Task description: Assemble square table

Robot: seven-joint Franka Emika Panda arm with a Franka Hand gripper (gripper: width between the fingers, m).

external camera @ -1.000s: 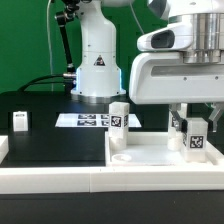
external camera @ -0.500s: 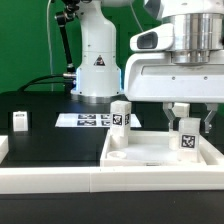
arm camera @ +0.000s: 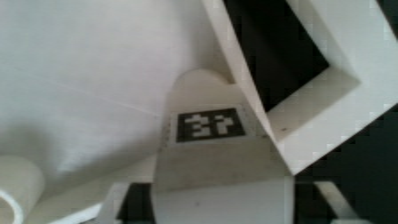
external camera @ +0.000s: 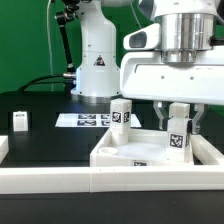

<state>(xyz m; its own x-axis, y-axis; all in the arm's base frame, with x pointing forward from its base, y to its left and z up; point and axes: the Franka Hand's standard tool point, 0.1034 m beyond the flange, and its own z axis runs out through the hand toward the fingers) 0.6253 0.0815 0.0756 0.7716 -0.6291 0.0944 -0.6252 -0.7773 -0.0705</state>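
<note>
Fingers, exterior view: the fingers hang below the arm's big white wrist block and close narrowly on an upright white leg peg, one dark pad on each side of it.
Held leg peg, exterior view: it stands over the recessed face of the square top, toward the exterior view's right; a black-and-white tag faces the camera, its pattern too small to read.
Square top, exterior view: large, white, raised rim, lying on the black desk with a straight edge facing the camera; a small tag sits on its near edge.
Second leg peg, exterior view: another tagged peg stands upright at the top's far corner; whether it is seated in the top or only behind it I cannot tell.
Small white block, exterior view: a tagged piece stands alone on the desk, well apart at the exterior view's left.
Marker board, exterior view: the marker board lies flat on the desk near the arm's base.
Writing, exterior view: a triangular warning sticker is on the white base; no text is legible.
Rail, exterior view: a long white rail borders the desk at the front.
Held leg peg, wrist view: the peg fills the middle, with a square black tag bearing white blocky marks, no letters.
Square top, wrist view: white recessed surface behind the peg, its rim against the dark desk.
</note>
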